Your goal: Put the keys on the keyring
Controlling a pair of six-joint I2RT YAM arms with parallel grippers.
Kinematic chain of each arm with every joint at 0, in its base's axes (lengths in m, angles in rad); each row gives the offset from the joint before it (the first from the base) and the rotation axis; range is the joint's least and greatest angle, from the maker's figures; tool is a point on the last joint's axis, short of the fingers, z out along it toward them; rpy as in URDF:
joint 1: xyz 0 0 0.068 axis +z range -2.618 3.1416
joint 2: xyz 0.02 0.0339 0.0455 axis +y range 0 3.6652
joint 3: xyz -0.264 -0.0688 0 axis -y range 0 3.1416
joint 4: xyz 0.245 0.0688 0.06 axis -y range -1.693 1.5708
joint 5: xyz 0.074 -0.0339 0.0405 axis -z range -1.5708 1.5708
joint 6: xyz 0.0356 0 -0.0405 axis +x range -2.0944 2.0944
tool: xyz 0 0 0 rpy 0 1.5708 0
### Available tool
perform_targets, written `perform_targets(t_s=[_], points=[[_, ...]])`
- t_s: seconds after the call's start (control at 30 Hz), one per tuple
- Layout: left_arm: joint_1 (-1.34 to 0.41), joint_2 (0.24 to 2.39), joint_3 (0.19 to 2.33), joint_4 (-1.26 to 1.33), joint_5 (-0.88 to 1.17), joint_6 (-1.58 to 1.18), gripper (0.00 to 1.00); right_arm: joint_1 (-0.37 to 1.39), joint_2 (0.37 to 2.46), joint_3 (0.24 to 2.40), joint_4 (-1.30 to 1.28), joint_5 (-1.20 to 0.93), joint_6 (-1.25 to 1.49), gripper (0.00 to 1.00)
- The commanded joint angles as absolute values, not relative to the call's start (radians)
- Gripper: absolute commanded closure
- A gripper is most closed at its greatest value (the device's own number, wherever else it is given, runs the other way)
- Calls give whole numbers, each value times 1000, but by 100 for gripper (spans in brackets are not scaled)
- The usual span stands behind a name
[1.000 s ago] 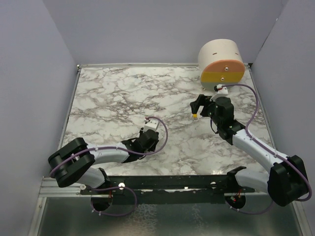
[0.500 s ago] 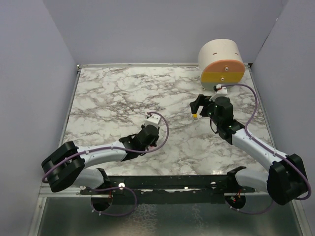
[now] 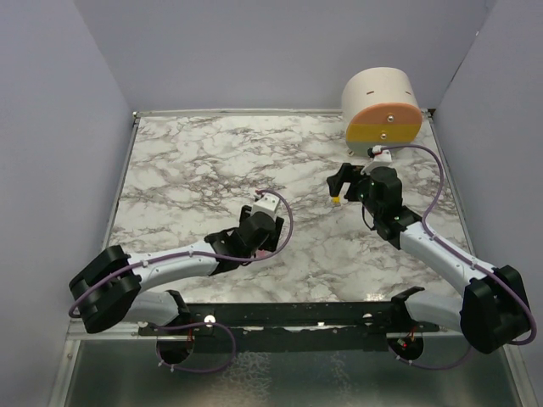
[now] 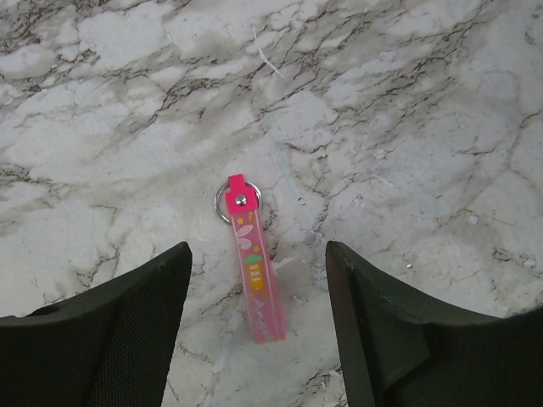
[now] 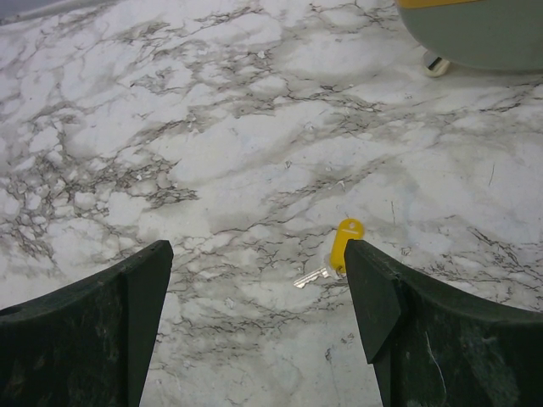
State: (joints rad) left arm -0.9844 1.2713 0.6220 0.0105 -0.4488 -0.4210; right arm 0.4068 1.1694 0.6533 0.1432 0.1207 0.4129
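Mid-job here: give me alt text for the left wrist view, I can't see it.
A pink strap with a metal ring at its far end lies flat on the marble table, between the open fingers of the left tool, touching neither.

An elongated pink strap [image 4: 254, 284], metal ring [image 4: 238, 202] at its far end, lies on veined marble [image 4: 407, 127] between the left gripper [image 4: 259, 254]'s parted fingers.

Bright even light, soft shadows, sharp focus
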Motion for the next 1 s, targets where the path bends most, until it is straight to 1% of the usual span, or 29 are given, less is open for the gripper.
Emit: perform_targets(t_s=[0.0,0.1,0.3,0.57,0.77,0.97], points=[[-992,1314,595,13,-483,-444,33,413,1160,665,171,97,399,17],[-992,1342,591,28,-484,-444,33,411,1161,665,173,98,400,17],[-991,1377,579,50,-476,-454,38,413,1161,664,173,97,399,17],[-992,1410,566,73,-458,-464,42,413,1164,664,175,96,400,17],[-992,1432,561,87,-459,-465,47,413,1168,664,176,94,399,17],[-992,1449,561,88,-453,-469,48,413,1172,666,175,93,399,17]])
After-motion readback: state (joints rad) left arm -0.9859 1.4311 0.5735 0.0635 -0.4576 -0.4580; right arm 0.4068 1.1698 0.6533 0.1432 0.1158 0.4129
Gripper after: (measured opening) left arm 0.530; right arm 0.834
